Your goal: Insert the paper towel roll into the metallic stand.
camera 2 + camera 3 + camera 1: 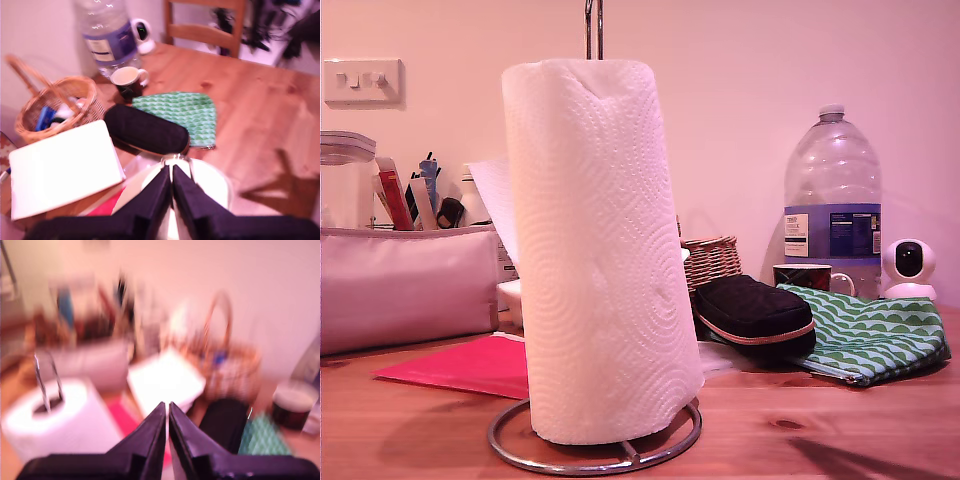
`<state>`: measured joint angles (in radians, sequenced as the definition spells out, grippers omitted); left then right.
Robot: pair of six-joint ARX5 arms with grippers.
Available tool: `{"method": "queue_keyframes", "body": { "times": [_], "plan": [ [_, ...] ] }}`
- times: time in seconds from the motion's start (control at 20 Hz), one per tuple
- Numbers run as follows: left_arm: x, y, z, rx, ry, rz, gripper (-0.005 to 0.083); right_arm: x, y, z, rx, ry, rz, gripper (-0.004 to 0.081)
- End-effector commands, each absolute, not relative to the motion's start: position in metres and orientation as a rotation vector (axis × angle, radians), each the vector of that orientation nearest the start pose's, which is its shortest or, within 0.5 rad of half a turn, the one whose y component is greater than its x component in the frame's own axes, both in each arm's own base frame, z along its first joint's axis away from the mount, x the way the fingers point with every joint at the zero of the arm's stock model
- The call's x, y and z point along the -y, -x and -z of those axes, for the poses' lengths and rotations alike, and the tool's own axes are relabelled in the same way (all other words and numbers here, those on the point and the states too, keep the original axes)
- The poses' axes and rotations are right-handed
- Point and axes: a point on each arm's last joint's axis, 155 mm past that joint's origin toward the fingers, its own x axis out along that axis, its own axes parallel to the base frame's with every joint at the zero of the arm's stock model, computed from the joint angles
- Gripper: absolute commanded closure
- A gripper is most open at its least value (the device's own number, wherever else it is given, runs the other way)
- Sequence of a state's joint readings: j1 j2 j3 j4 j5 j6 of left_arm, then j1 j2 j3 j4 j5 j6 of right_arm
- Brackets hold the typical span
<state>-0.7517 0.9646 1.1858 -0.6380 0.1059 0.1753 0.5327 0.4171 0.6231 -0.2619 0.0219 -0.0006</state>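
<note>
the paper towel roll [600, 255] is standing, leaning slightly, on the metallic stand [594, 445] (chrome loop poking out above its core), its loose sheet sticking out toward the exterior view's left.

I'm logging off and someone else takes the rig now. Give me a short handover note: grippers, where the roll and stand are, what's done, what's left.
My first gripper: shut, empty, above the paper towel roll.
My second gripper: shut, empty, off to one side of the roll.
The roll stands upright on the metallic stand, the stand's loop up through its core and its ring base around the foot.
Done: roll is on the stand.
Left: probably only to pull both arms clear.
</note>
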Motion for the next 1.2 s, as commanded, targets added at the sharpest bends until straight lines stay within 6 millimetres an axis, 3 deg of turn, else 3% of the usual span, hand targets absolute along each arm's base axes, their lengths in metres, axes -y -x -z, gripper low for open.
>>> {"method": "queue_keyframes", "body": {
  "times": [0.0,0.35,0.6,0.9,1.15],
  "plan": [
    [0.228,-0.224,-0.329,-0.284,-0.258,0.846,0.0796,-0.123,-0.230,-0.277,-0.106,0.030,-0.473,0.0783],
    [0.220,-0.221,-0.262,-0.264,-0.224,0.820,0.0796,-0.117,-0.229,-0.241,-0.139,0.045,-0.449,0.0782],
    [0.205,-0.208,-0.229,-0.269,-0.162,0.797,0.0796,-0.116,-0.226,-0.240,-0.128,0.043,-0.448,0.0783],
    [0.184,-0.186,-0.229,-0.215,-0.136,0.798,0.0796,-0.115,-0.225,-0.239,-0.127,0.065,-0.450,0.0783],
    [0.181,-0.182,-0.230,-0.209,-0.134,0.798,0.0796,-0.114,-0.223,-0.221,-0.197,0.089,-0.449,0.0782]
  ]
}}
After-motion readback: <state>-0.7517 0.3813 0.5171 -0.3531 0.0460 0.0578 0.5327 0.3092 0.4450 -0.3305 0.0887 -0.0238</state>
